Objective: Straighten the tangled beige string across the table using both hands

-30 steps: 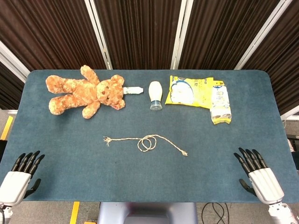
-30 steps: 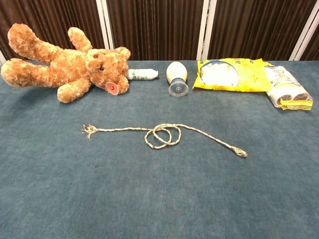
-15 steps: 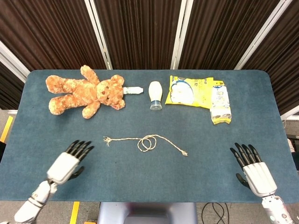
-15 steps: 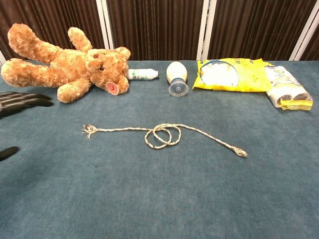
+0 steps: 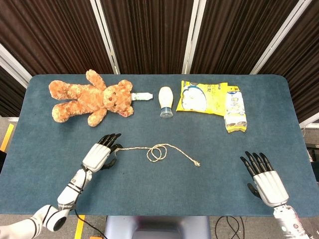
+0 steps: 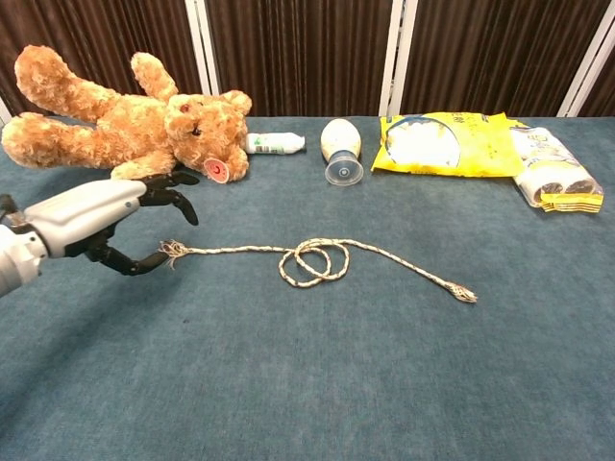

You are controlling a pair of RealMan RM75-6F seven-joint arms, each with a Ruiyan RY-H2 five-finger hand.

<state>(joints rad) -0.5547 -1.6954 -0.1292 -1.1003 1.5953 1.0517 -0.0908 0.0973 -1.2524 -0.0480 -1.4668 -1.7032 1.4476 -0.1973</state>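
String: the beige string lies mid-counter, looped, just below the teddy bear.
Left robot hand: fingers apart at the frayed end, perhaps touching, nothing gripped.
Right robot hand: spread wide, empty, well right of the string.

String: rough twisted fibre, frayed end. Table: matt blue felt-like cloth. Teddy: fuzzy plush. Snack bag: glossy plastic.

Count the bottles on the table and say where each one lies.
2. A small white bottle lies beside the teddy bear, partly hidden behind its head. A rounder white bottle lies left of the yellow bag. The bear may hide others.
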